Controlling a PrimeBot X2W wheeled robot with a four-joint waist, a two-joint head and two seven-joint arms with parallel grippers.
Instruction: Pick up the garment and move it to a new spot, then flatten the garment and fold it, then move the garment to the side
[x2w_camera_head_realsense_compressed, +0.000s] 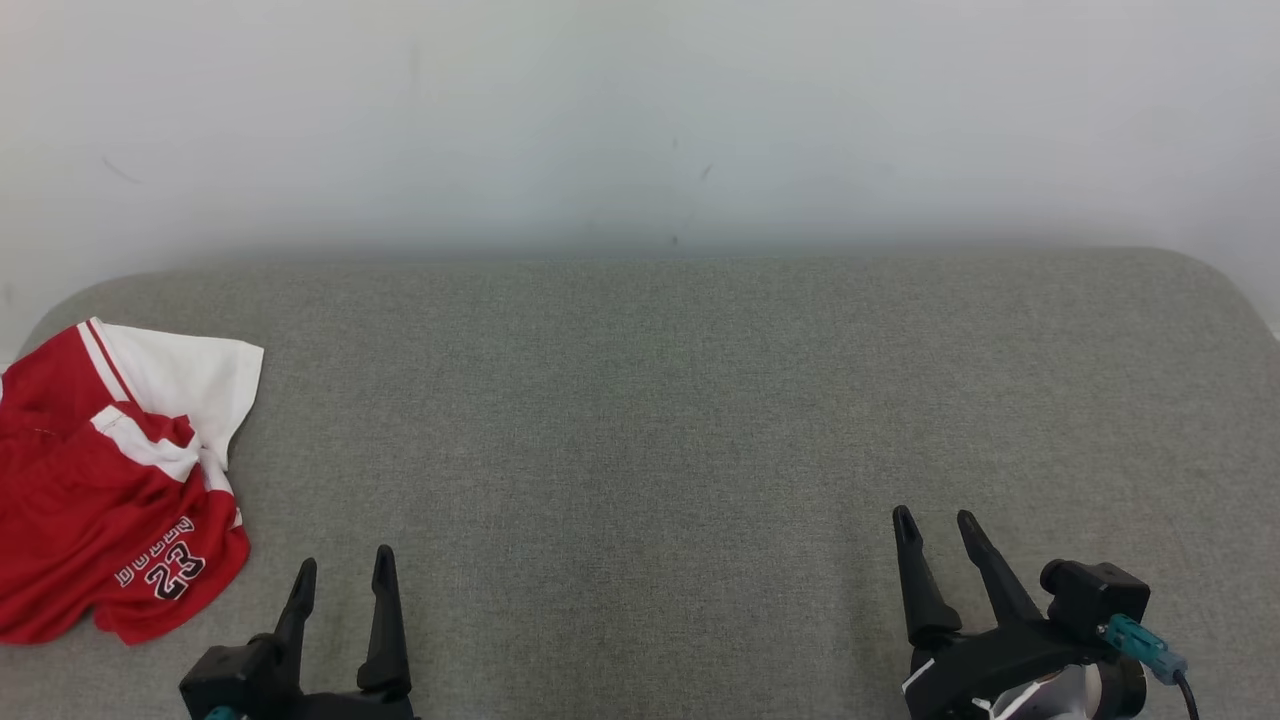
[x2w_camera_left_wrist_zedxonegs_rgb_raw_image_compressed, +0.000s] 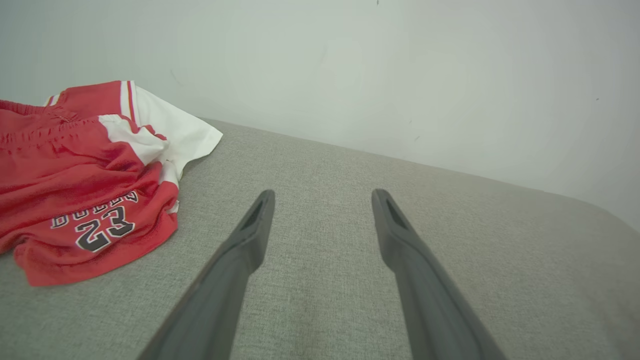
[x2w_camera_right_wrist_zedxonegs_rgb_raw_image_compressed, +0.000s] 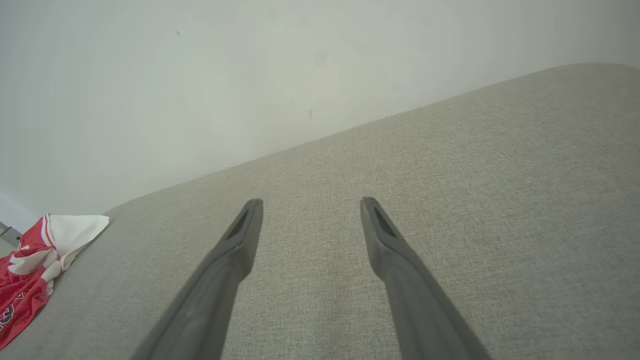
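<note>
The garment (x2w_camera_head_realsense_compressed: 110, 490) is a crumpled red and white piece of sportswear with the number 23 on it, lying at the far left of the grey padded surface (x2w_camera_head_realsense_compressed: 650, 420). It also appears at the left of the left wrist view as the garment (x2w_camera_left_wrist_zedxonegs_rgb_raw_image_compressed: 85, 190) and at the lower left of the right wrist view as the garment (x2w_camera_right_wrist_zedxonegs_rgb_raw_image_compressed: 35, 265). My left gripper (x2w_camera_head_realsense_compressed: 345, 562) stands open at the lower left, a little right of the garment and apart from it, nothing between its fingers (x2w_camera_left_wrist_zedxonegs_rgb_raw_image_compressed: 252, 225). My right gripper (x2w_camera_head_realsense_compressed: 935, 518) stands open at the lower right, far from the garment, holding nothing.
A pale wall (x2w_camera_head_realsense_compressed: 640, 120) rises right behind the grey surface. The surface has rounded far corners at left and right, and the garment lies close to its left edge.
</note>
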